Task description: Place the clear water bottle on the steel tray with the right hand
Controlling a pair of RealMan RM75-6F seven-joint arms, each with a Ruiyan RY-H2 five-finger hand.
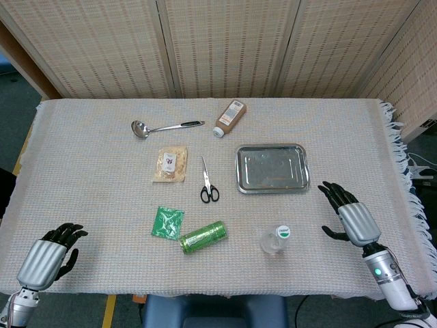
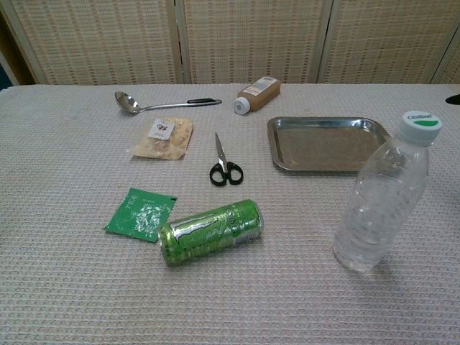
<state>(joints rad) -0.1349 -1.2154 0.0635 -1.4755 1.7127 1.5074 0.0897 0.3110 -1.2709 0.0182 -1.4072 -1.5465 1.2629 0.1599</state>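
**Bottle stands free, right robot hand not yet on it**

Nearest to the camera in the chest view is the clear water bottle (image 2: 382, 203), standing upright on the table (image 1: 89, 184) close to the near edge, with its white and green cap on. It is not held by anything. The steel tray (image 1: 272, 168) lies farther away, just beyond the bottle, and nothing is in it.

At the right near side, the right robot hand (image 1: 349, 215) hovers with fingers spread and released; it holds nothing and is apart from the bottle, to the bottle's right. At the left near corner, the left robot hand (image 1: 49, 257) is also without any object, its fingers only loosely curled.

I judge the task to be at the reaching step, before any grasp. The next move asks the right robot hand to go left toward the bottle, close around its body without tipping it, then lift it and carry it to the far side onto the tray. A green can (image 1: 203, 236) lies on its side to the left of the bottle, so the approach from the right is free.
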